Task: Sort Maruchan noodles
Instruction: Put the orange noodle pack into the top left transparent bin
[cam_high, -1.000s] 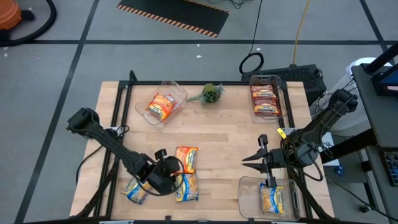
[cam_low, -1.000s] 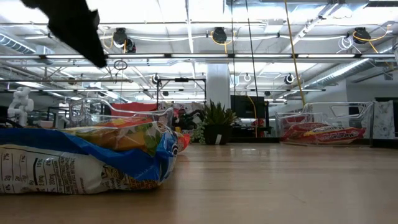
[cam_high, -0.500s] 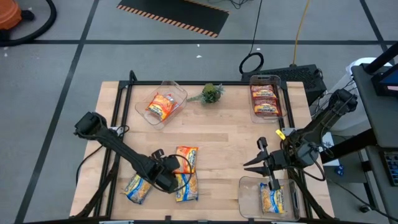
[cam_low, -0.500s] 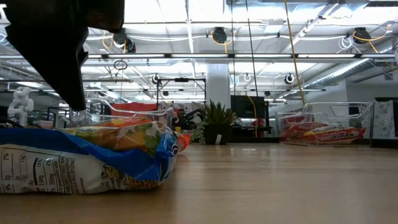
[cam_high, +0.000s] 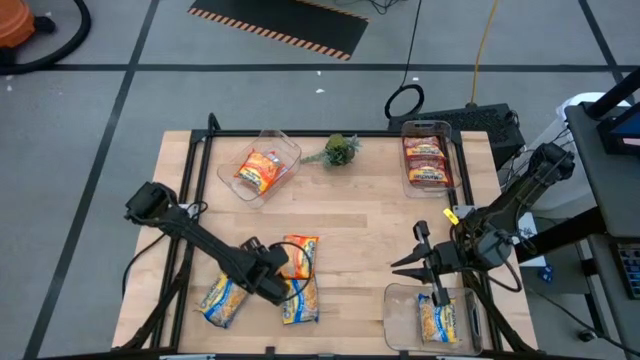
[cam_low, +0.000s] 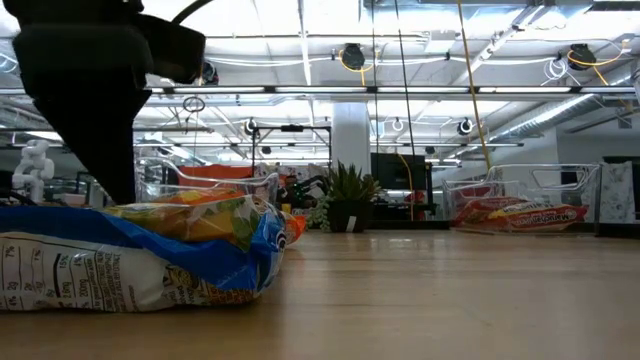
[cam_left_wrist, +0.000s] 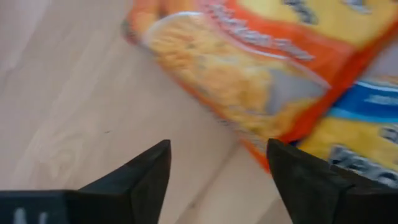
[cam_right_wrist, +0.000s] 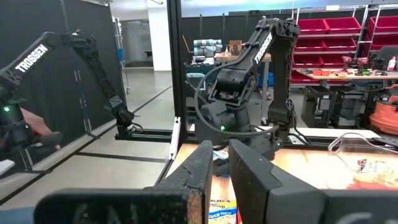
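Three loose noodle packets lie flat near the table's near edge in the high view: an orange one (cam_high: 301, 254), a yellow-and-blue one (cam_high: 300, 301) just nearer than it, and another yellow-and-blue one (cam_high: 221, 301) to the left. My left gripper (cam_high: 280, 272) is open and low beside the orange packet's left edge. In the left wrist view its fingers (cam_left_wrist: 217, 149) straddle bare wood, one tip close to the orange packet's corner (cam_left_wrist: 273, 127). My right gripper (cam_high: 395, 263) is slightly open and waits above the table, by the near-right bin.
Three clear bins stand on the table: far-left bin (cam_high: 283, 146) with an orange packet, far-right bin (cam_high: 452, 160) with red-brown packets, near-right bin (cam_high: 400, 310) with a yellow packet. A green plant sprig (cam_high: 340, 150) lies at the far edge. Bare wood fills the middle.
My left arm has shifted only a little over the table, keeping its gripper by the orange packet's left edge. In the low view the arm has come down. The packets have stayed where they were.
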